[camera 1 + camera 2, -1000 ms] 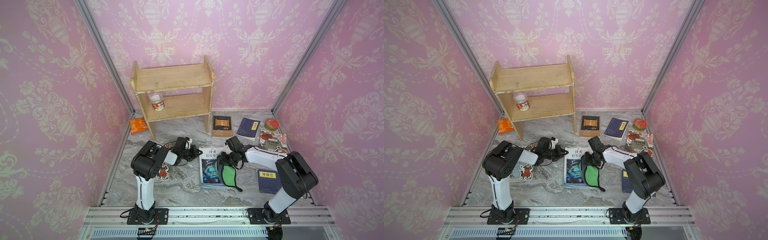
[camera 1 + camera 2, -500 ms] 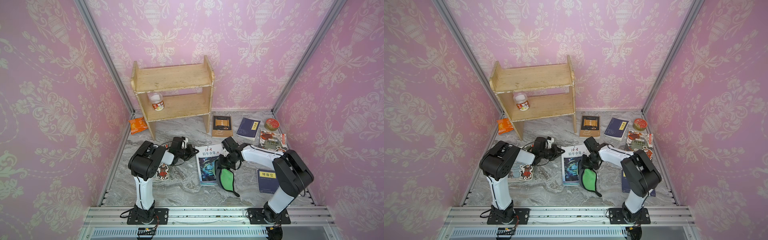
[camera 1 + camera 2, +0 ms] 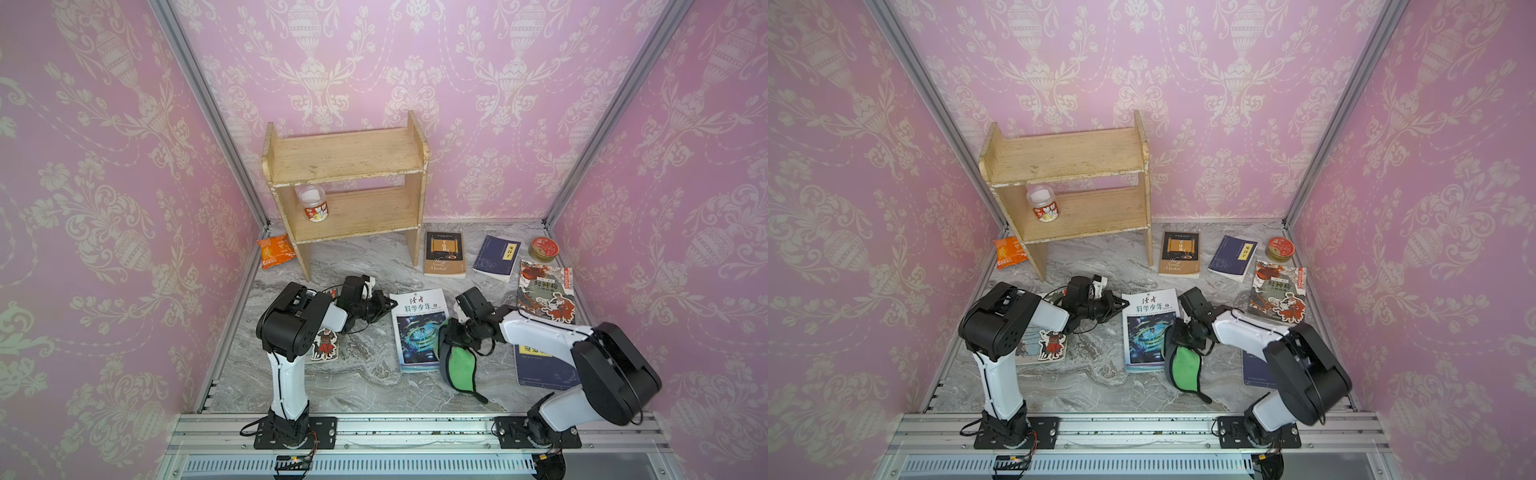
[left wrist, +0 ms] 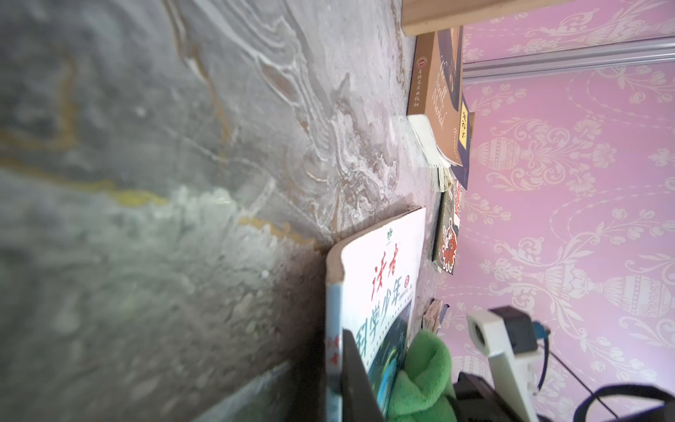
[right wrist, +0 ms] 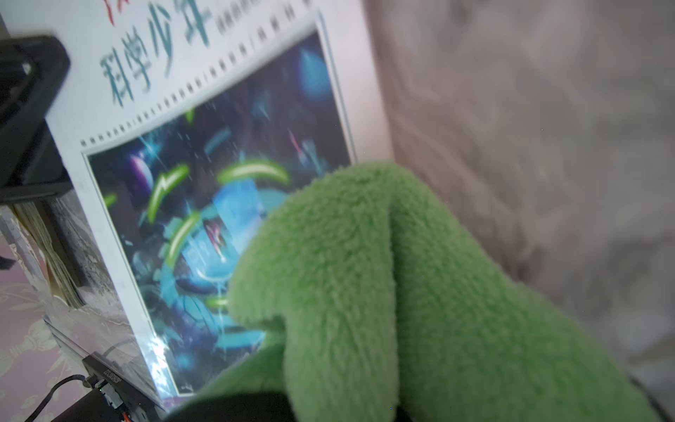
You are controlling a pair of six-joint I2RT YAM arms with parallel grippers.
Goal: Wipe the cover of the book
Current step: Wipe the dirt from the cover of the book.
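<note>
The book point(image 3: 417, 328) lies flat at frame centre on the worktop point(image 3: 365, 374) in both top views. The right end effector point(image 3: 452, 336) is clamped on a green cloth point(image 3: 460, 365) at the book's right edge. The left end effector point(image 3: 385, 306), closed, grips the book's upper-left corner.

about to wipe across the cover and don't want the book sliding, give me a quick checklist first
1. Grip: right hand holds the green cloth: ok.
2. Contact: cloth touches the book cover: ok, but only at its right edge; the rest trails onto the table.
3. Brace: left hand shut on the book's far spine corner: ok.
4. Whether its grip keeps the book from sliding: cannot tell.
5. Cover free of other things: ok.
</note>
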